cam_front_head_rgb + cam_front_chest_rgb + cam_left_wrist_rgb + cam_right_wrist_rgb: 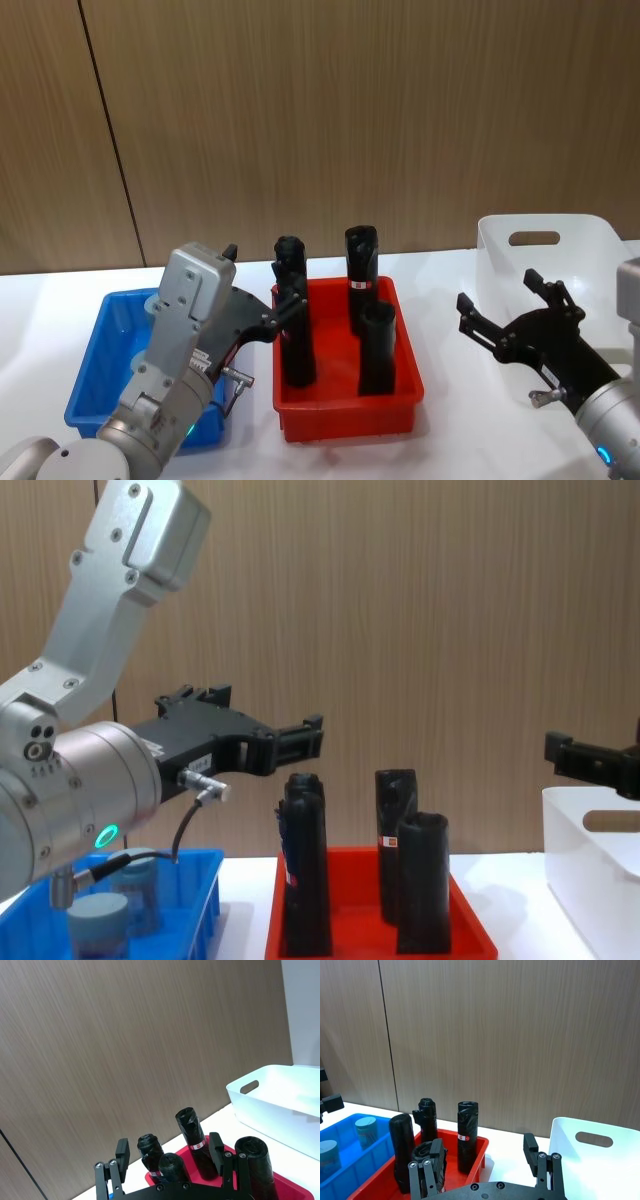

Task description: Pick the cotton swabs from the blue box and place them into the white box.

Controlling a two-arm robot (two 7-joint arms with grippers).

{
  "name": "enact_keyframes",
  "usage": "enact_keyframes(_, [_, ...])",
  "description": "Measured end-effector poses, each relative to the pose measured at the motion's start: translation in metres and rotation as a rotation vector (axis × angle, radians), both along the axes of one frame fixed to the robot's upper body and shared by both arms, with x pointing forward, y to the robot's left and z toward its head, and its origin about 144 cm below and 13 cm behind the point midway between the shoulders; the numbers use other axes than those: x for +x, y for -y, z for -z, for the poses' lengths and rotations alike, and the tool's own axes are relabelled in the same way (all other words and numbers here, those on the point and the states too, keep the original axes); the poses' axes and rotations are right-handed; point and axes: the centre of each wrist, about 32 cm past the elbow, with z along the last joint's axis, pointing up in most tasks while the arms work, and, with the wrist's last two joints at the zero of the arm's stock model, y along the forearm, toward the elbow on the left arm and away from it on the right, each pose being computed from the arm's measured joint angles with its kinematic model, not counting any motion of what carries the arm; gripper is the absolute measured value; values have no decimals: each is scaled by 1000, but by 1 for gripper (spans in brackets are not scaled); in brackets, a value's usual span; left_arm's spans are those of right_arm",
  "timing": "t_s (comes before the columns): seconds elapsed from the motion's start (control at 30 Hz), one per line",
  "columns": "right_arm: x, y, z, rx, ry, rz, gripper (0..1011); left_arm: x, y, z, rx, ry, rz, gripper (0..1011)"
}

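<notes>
The blue box [100,345] sits at the table's left, with my left arm raised above it. Two cotton swabs jars [366,1128] [327,1152] stand inside it; they also show low in the chest view [100,920] [137,878]. My left gripper [265,290] hangs open and empty above the blue box's right edge, pointing toward the red tray; its fingers [122,1154] frame the black rolls. The white box [548,250] stands at the far right. My right gripper [497,290] hovers open and empty just in front of the white box's left side.
A red tray [345,400] with several tall black rolls [362,265] stands between the blue and white boxes. A wood-panelled wall runs behind the table. Bare white tabletop lies between the red tray and the white box.
</notes>
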Motion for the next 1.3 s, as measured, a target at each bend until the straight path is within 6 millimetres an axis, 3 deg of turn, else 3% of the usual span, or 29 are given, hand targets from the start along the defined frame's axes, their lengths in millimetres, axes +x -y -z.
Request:
enact_keyframes(0.83, [0, 0, 0, 0, 0, 0, 1002, 0, 0, 0, 0, 0, 0, 1004])
enact_keyframes(1.3, [0, 0, 0, 0, 0, 0, 1002, 6, -18, 2, -47, -58, -21, 1004])
